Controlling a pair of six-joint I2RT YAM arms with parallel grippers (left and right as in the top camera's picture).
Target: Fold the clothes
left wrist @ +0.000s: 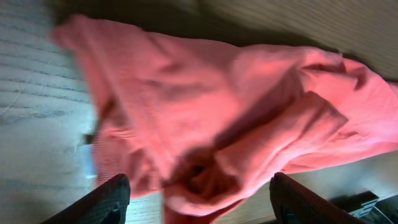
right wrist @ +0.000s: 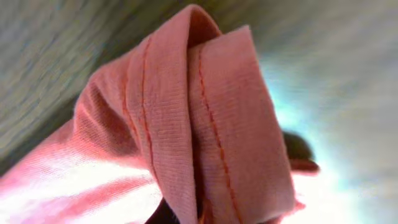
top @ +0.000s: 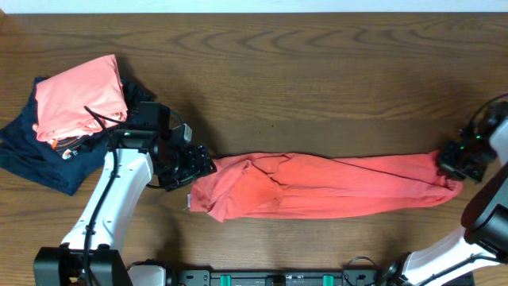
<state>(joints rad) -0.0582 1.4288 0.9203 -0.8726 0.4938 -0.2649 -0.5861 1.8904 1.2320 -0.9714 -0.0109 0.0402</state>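
Note:
The orange-red T-shirt [top: 317, 187] lies stretched in a long bunched band across the front of the table, print hidden. My left gripper [top: 198, 165] is at its left end. In the left wrist view its two dark fingers stand wide apart [left wrist: 199, 186], open, with crumpled shirt cloth [left wrist: 217, 106] lying between and ahead of them. My right gripper [top: 459, 163] is at the shirt's right end. In the right wrist view a folded, stitched hem [right wrist: 205, 124] fills the frame and hides the jaws, which appear shut on it.
A salmon-pink folded garment [top: 79, 95] lies on a dark navy garment [top: 40, 159] at the back left, close behind my left arm. The wooden table [top: 317, 79] extends behind the shirt. The arm bases stand along the front edge.

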